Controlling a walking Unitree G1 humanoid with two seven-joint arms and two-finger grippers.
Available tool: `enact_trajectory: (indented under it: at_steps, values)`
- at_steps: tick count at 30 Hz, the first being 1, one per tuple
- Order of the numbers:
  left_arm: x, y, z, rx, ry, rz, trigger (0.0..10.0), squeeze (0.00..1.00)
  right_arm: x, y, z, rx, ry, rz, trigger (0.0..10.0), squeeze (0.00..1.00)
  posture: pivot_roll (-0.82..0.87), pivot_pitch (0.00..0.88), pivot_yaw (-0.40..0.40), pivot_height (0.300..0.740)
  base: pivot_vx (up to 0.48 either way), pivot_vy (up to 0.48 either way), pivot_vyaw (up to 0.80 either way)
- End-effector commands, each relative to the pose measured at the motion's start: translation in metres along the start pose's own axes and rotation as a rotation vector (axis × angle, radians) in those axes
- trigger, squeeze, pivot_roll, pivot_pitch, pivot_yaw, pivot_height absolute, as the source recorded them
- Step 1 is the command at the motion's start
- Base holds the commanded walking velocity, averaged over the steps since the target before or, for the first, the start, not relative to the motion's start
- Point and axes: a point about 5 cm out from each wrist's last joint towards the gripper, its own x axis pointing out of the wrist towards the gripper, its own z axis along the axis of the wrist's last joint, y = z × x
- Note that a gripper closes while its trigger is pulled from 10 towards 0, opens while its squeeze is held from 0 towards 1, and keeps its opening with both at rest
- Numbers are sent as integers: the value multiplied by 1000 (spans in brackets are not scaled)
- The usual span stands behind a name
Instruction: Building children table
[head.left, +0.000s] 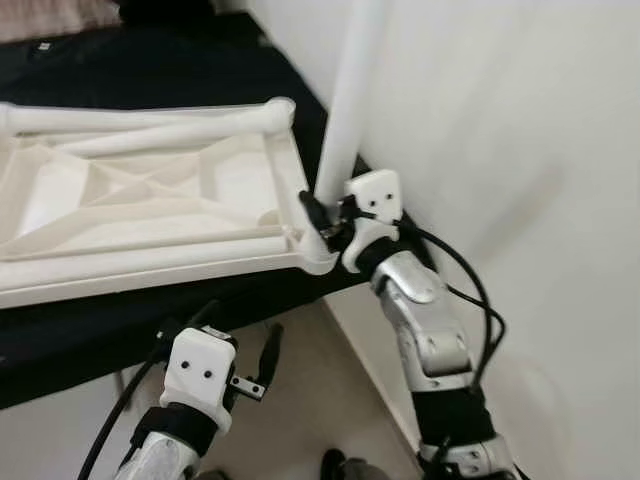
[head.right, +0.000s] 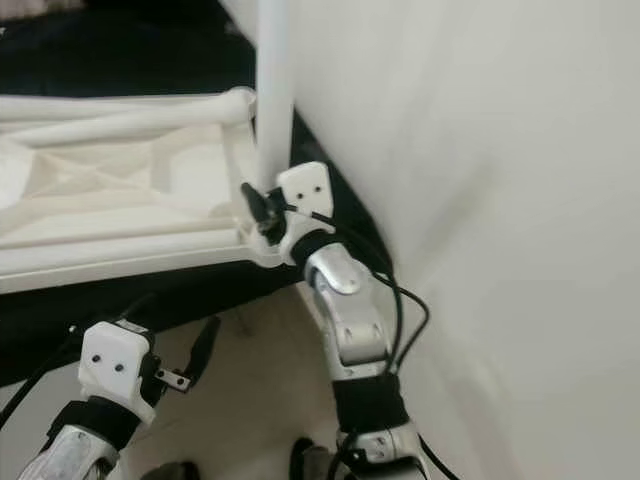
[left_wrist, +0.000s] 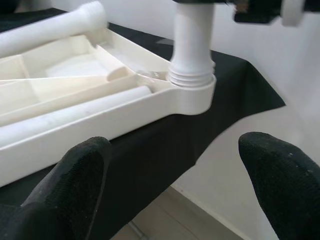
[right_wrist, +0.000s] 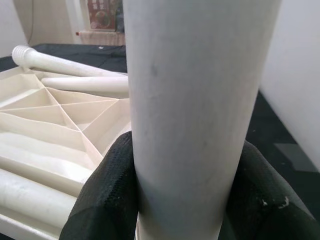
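Black cloth (left_wrist: 165, 150) underlies tabletop (left_wrist: 100, 115); right hand (right_wrist: 185, 200) grips leg (right_wrist: 195, 100).

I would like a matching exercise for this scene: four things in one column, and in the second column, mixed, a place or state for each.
Things:
1. upright table leg
2. loose table legs
3. left end effector
4. black cloth

Places or states:
A. open, below the tabletop's near edge, holding nothing
B. lying inside the upside-down tabletop
C. spread under the tabletop
D. standing in the corner socket, gripped by the right end effector

Pairs: 1-D, 2-B, 3-A, 4-C
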Motion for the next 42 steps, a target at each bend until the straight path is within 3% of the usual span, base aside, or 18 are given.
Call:
enact_trajectory:
  at_steps: [1, 2, 3, 4, 7, 9, 13, 14, 15, 16, 26, 27, 29, 30, 31, 32, 40, 42]
  values:
    - [0, -1, -6, -16, 23, 4, 10000, 0, 6, 10, -15, 42, 81, 148, 10000, 0, 79, 262, -106, 740, 0, 0, 0]
    - [0, -1, -6, -16, 23, 4, 10000, 0, 6, 10, -15, 42, 81, 148, 10000, 0, 79, 262, -106, 740, 0, 0, 0]
    - [0, -1, -6, -16, 21, 5, 10000, 0, 7, 9, -7, 46, 57, 188, 10000, 1000, 76, 261, -108, 740, 0, 0, 0]
    - [0, -1, -6, -16, 21, 5, 10000, 0, 7, 9, -7, 46, 57, 188, 10000, 1000, 76, 261, -108, 740, 0, 0, 0]
    - [1, -1, -6, -17, 18, 8, 10000, 0, 4, 8, 18, 81, -14, 356, 10000, 1000, 81, 260, -112, 740, 0, 0, 0]
    - [1, -1, -5, -17, 16, 11, 10000, 0, 1, 1, 31, 43, -62, 490, 10000, 1000, 83, 259, -112, 740, 0, 0, 0]
    - [1, -1, -5, -16, 16, 11, 10000, 0, -2, -5, 38, -13, -89, 613, 10000, 1000, 85, 262, -111, 740, 0, 0, 0]
    - [1, -1, -5, -16, 16, 10, 10000, 0, -6, -6, 37, -52, -70, 703, 10000, 604, 93, 266, -107, 740, 0, 0, 0]
    - [1, -1, -5, -16, 16, 10, 10000, 0, -6, -6, 37, -52, -70, 703, 10000, 604, 93, 266, -107, 740, 0, 0, 0]
    - [0, -1, -4, -16, 16, 8, 10000, 0, -11, -13, 38, -140, -24, 892, 10000, 0, 100, 273, -103, 740, 0, 0, 0]
    - [-5, -2, -1, -15, 20, 9, 10000, 0, 5, -39, 63, -146, -49, 936, 10000, 0, 121, 292, -104, 740, 0, 0, 0]
    - [-5, -2, -1, -15, 22, 9, 10000, 0, 6, -42, 65, -134, -54, 944, 5333, 0, 121, 294, -104, 740, 0, 0, 0]
    - [-5, -2, -1, -15, 22, 9, 10000, 0, 6, -42, 65, -134, -54, 944, 5333, 0, 121, 294, -104, 740, 0, 0, 0]
    - [-6, -2, -1, -16, 23, 9, 10000, 0, 7, -43, 65, -127, -57, 950, 1020, 0, 121, 294, -104, 740, 0, 0, 0]
    - [-6, -2, -1, -16, 23, 9, 10000, 0, 7, -43, 65, -127, -57, 950, 1020, 0, 121, 294, -104, 740, 0, 0, 0]
    - [-6, -2, -1, -16, 24, 9, 10000, 0, 6, -45, 65, -124, -57, 972, 0, 0, 124, 298, -105, 740, 0, 0, 0]
    - [-7, -2, -1, -18, 25, 11, 10000, 0, 5, -49, 49, -103, -13, 1009, 0, 0, 123, 299, -105, 740, 0, 0, 0]
    - [-7, -2, -1, -18, 25, 12, 10000, 0, 7, -51, 38, -96, 12, 918, 0, 0, 109, 297, -108, 740, 0, 0, 0]
